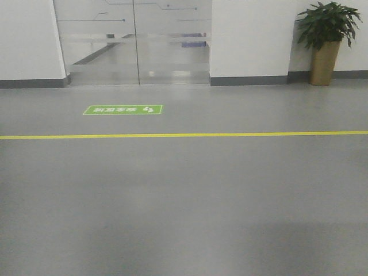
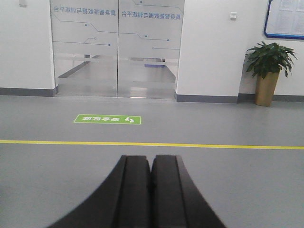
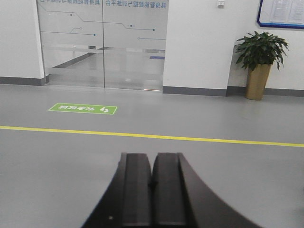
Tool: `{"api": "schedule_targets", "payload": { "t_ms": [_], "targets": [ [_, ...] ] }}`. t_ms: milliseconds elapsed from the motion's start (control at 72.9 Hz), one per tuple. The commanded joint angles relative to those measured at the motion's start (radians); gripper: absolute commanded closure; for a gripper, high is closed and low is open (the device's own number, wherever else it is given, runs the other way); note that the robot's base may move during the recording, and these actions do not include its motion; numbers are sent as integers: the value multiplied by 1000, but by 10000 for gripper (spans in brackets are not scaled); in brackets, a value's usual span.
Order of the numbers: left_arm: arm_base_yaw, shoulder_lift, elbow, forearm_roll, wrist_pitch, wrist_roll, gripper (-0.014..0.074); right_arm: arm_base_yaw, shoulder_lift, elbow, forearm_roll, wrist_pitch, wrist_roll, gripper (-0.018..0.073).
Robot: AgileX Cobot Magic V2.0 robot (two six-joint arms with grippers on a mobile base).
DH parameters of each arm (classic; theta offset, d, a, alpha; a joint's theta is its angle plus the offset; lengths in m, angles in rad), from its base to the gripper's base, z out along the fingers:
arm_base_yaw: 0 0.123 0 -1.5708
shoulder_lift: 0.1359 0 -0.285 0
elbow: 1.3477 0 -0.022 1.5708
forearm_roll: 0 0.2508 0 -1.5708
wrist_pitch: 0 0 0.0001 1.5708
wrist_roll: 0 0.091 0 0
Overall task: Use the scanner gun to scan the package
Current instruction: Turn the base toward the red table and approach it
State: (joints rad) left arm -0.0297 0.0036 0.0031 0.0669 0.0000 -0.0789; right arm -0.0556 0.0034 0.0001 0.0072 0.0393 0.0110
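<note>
Facing grey floor (image 1: 184, 201) | left pincer (image 2: 151, 161) closed | right pincer (image 3: 152, 160) closed

Left gripper (image 2: 151, 160), right gripper (image 3: 152, 157): same build, matte black, twin broad flat-topped jaws, outer edges flaring wide toward the base.

I cannot see the package or the scanner gun in any of my views, so their look, pose and place are unknown to me
</note>
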Motion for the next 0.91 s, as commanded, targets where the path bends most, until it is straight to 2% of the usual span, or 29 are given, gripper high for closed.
{"api": "schedule_targets", "payload": {
  "t_ms": [0, 892],
  "targets": [
    [-3, -4, -3, -2, -22, 2, 708, 2, -3, 0, -7, -18, 0, 727],
    [-3, -4, -3, -2, -22, 2, 708, 2, -3, 0, -7, -18, 0, 727]
  ]
}}
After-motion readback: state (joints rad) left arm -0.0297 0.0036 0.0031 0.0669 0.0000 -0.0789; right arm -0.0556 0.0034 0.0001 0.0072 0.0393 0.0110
